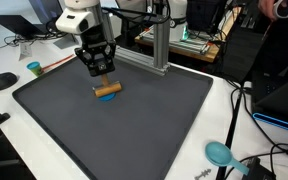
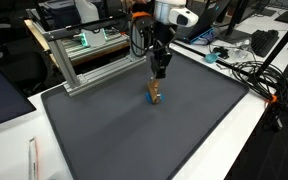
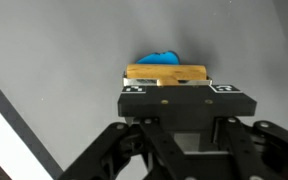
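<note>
A light wooden tool is held upright over a small blue object (image 1: 108, 98) on the dark grey mat (image 1: 164, 130). My gripper (image 1: 102, 78) comes down on the tool from above with its fingers drawn in against it. In an exterior view the gripper (image 2: 158, 78) stands right over the tool (image 2: 154, 93). The wrist view has the wooden tool (image 3: 166, 73) just beyond the gripper's black body, with the blue object (image 3: 160, 57) peeking out behind it. The fingertips are hidden there.
An aluminium frame (image 1: 159, 45) (image 2: 79, 55) stands at the mat's back edge. A teal cup (image 1: 34, 69) and a black mouse (image 1: 2, 81) sit on the white table. A teal scoop (image 1: 219, 153) lies near the front corner. Cables (image 2: 249, 75) run beside the mat.
</note>
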Robot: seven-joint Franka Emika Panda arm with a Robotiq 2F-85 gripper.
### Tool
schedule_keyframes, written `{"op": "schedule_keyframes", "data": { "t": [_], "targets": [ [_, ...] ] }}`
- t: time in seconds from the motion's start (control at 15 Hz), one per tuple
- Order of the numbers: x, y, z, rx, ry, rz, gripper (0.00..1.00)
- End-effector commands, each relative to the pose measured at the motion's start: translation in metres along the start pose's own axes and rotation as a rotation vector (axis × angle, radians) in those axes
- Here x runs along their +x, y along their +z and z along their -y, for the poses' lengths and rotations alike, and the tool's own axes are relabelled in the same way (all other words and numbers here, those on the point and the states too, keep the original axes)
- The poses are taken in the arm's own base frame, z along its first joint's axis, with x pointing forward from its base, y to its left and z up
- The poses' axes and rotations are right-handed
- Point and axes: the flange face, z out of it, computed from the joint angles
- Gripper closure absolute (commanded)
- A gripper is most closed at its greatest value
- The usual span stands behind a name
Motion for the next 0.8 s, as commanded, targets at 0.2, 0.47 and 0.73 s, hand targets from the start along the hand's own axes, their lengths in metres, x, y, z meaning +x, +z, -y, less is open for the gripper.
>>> {"op": "schedule_keyframes", "data": {
  "t": [0.2,0.47,0.73],
  "targets": [
    [-0.0137,0.0434,-0.0033,0.007,-0.027,0.091,0.77],
    [-0.0136,0.0445,-0.0027,0.004,-0.037,0.101,0.77],
    [-0.0129,0.0448,-0.0022,0.001,-0.047,0.110,0.77]
  ]
}}
